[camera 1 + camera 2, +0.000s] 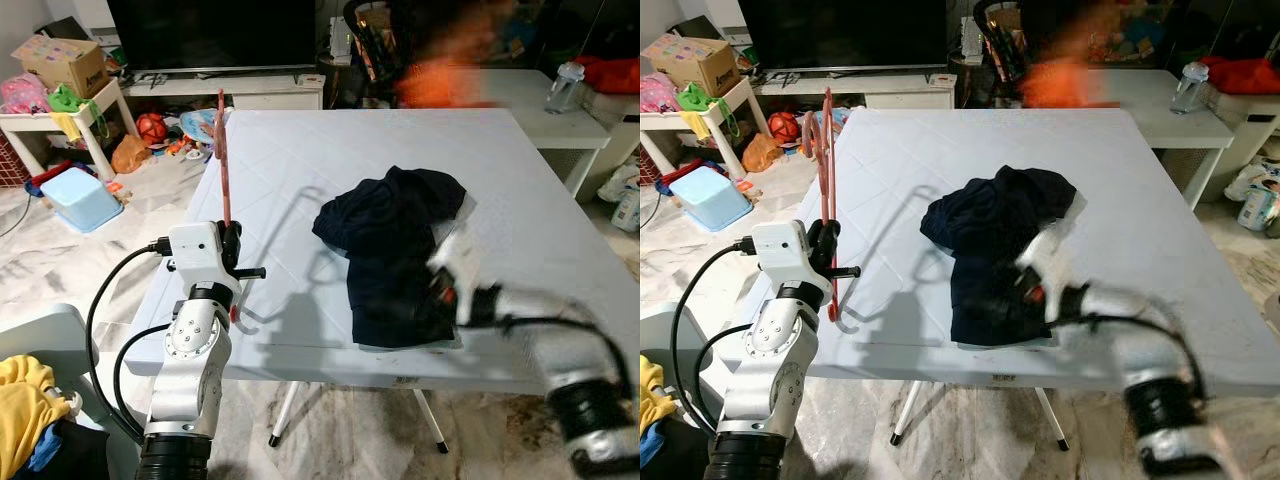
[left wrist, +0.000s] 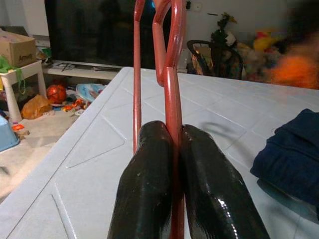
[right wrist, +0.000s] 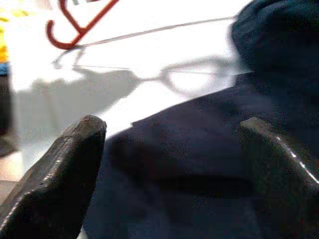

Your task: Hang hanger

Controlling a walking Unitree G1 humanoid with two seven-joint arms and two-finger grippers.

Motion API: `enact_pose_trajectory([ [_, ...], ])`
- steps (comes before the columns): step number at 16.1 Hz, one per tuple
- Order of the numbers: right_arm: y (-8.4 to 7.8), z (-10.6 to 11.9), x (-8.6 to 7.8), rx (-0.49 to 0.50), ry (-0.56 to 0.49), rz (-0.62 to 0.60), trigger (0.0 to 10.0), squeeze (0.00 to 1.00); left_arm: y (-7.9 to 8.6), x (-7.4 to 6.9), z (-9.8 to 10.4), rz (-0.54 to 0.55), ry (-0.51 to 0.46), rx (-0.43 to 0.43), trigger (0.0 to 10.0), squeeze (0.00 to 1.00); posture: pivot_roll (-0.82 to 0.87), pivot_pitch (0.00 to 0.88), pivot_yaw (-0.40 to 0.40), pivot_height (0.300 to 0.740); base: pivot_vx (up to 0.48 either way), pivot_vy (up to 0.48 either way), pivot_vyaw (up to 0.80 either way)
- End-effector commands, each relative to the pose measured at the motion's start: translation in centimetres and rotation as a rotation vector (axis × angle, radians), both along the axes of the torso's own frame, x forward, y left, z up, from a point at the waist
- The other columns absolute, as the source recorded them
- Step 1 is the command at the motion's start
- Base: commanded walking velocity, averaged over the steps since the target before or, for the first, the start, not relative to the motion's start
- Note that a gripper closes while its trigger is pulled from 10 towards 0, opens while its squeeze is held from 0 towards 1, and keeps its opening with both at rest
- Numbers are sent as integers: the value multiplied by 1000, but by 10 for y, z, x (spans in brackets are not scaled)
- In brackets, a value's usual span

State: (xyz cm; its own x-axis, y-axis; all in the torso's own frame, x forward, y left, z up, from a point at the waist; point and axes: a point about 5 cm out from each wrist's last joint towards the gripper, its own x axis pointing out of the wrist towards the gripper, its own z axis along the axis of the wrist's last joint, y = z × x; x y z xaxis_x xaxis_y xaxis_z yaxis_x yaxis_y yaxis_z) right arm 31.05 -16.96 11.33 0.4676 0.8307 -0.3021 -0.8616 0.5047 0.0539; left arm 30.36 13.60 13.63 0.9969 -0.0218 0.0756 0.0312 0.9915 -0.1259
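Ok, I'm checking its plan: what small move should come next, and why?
Probably lower the right gripper onto the dark garment and close. Its fingers are spread just above the cloth, while the left gripper already holds the red hanger upright beside it.

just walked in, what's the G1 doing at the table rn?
It's working on hanging a garment. The left gripper is shut on a red hanger, holding it upright over the table's left edge. The right gripper is open, fingers spread just above the dark navy garment that lies crumpled on the white table. The right arm is motion-blurred in the head views. The garment isn't on the hanger yet.
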Motion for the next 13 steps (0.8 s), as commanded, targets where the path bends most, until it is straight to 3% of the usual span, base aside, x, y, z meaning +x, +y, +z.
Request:
enact_pose_trajectory([
  [1, 6, 5, -2, 32, 11, 48, 10000, 1000, 3, -1, -7, 7, 39, 6, 10000, 0, -72, 0, 26, 740, 0, 0, 0],
  [4, 10, -4, -14, 31, 90, 106, 10000, 1000, 4, -2, -7, 10, 42, 8, 10000, 0, -69, 0, 25, 740, 0, 0, 0],
  [7, 11, -17, -22, -44, 160, 143, 10000, 1000, 2, -1, -7, -1, 42, 6, 10000, 0, -65, 0, 22, 740, 0, 0, 0],
  [11, 19, -25, -13, -86, 141, 64, 10000, 1000, 3, -1, -7, -9, 42, 12, 10000, 0, -63, 0, 23, 740, 0, 0, 0],
  [13, 27, -28, -7, -52, 150, 21, 10000, 1000, 3, 0, -7, -11, 42, 12, 10000, 0, -63, 0, 23, 740, 0, 0, 0],
])
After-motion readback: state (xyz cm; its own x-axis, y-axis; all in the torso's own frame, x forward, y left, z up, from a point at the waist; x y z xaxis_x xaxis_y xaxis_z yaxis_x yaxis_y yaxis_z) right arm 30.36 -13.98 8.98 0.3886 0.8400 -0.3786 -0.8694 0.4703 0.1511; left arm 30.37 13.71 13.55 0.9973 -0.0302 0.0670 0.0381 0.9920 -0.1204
